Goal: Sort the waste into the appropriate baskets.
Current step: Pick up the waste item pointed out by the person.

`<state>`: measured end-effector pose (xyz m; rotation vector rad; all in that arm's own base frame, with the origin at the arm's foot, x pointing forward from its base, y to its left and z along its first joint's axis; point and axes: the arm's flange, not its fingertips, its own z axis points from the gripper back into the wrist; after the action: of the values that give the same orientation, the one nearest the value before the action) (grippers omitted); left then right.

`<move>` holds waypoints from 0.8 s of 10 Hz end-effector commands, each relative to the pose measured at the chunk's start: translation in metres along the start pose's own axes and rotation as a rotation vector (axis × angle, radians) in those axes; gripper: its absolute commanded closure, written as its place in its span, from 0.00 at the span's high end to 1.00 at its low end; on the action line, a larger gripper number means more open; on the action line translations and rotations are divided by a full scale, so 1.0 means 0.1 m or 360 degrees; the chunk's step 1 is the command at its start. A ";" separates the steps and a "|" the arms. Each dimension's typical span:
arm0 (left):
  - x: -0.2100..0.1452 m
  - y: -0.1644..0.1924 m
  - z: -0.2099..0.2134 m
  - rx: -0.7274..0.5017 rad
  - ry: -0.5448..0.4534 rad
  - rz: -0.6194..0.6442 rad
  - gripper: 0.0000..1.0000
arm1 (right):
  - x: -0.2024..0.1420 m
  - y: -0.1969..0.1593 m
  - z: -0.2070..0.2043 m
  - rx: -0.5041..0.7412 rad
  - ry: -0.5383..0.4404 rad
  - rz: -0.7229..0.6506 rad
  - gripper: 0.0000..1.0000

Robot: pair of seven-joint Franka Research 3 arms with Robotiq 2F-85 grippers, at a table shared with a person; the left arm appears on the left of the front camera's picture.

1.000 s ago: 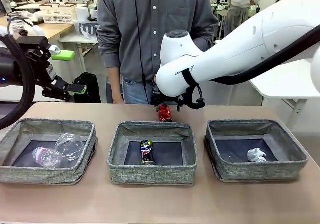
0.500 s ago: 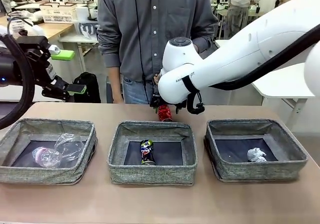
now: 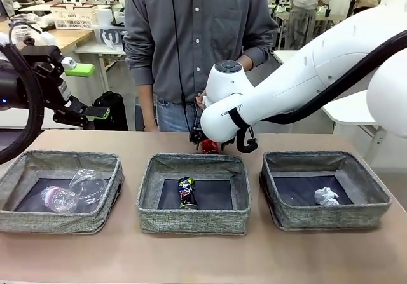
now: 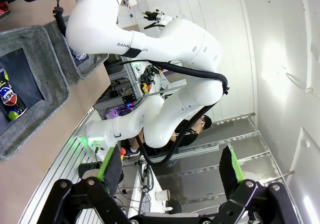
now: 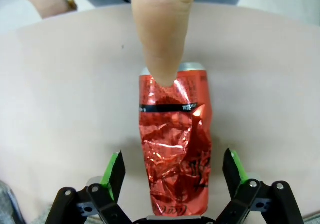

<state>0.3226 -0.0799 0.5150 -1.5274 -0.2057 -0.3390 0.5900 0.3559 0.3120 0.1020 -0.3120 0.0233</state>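
Note:
A crushed red can [image 5: 175,144] lies on the table behind the middle basket [image 3: 191,222], with a person's fingertip [image 5: 161,33] pressing on its top. My right gripper [image 5: 173,165] is open, its green pads either side of the can's lower part and apart from it. From the front the can [image 3: 210,147] peeks out under the right arm's wrist. My left gripper [image 3: 89,91] hangs open and empty, high above the left basket [image 3: 63,222]. A black printed can [image 3: 186,192] lies in the middle basket, a paper ball [image 3: 327,197] in the right basket [image 3: 331,219].
A clear plastic cup [image 3: 90,182] and a clear bottle [image 3: 56,199] lie in the left basket. The person stands at the far edge behind the middle basket. Bare tabletop runs along the near edge in front of the baskets.
My right arm has come down toward the table, bringing its open gripper around the red can, which is now mostly hidden from the front. The left arm has not moved.

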 end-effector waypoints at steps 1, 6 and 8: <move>-0.05 0.00 -0.03 -0.0034 -0.0011 -0.0032 1.00 | 0.04 0.00 -0.01 0.0015 -0.0020 0.0036 1.00; -0.05 0.00 -0.03 -0.0034 -0.0011 -0.0032 1.00 | 0.05 0.04 -0.01 0.0007 -0.0017 0.0089 1.00; -0.05 0.00 -0.03 -0.0034 -0.0011 -0.0032 1.00 | 0.05 0.04 -0.01 -0.0010 -0.0004 0.0077 0.40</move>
<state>0.3226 -0.0799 0.5150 -1.5274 -0.2057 -0.3390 0.5883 0.3592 0.3118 0.0964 -0.3131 0.0629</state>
